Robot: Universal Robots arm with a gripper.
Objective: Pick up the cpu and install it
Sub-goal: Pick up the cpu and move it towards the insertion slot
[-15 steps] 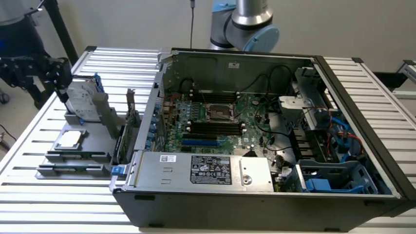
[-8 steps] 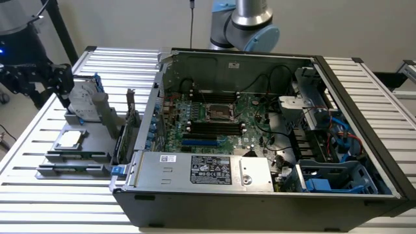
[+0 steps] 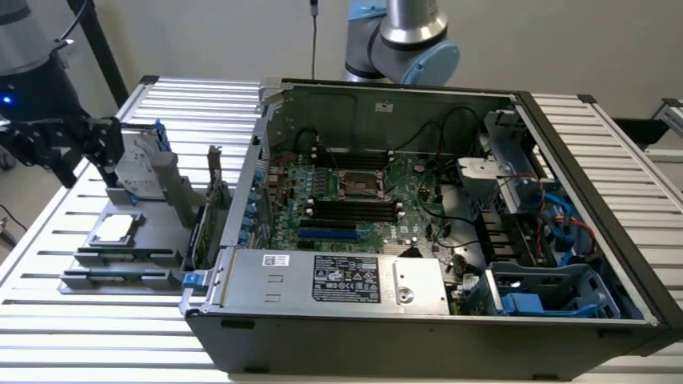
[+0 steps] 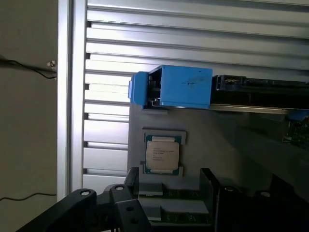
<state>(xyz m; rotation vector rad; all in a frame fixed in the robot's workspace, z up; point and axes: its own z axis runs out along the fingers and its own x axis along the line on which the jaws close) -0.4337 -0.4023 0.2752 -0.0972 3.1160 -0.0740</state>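
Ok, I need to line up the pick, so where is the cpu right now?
The cpu lies flat on the grey holder, at the exterior view's left of the open computer case.

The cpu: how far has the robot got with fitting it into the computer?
Nothing looks done yet. The cpu lies untouched on its grey holder beside the open computer case. In hand: the end effector hovers near the holder, open and empty. Left: both the pick-up and the fitting, since the socket on the motherboard is bare.
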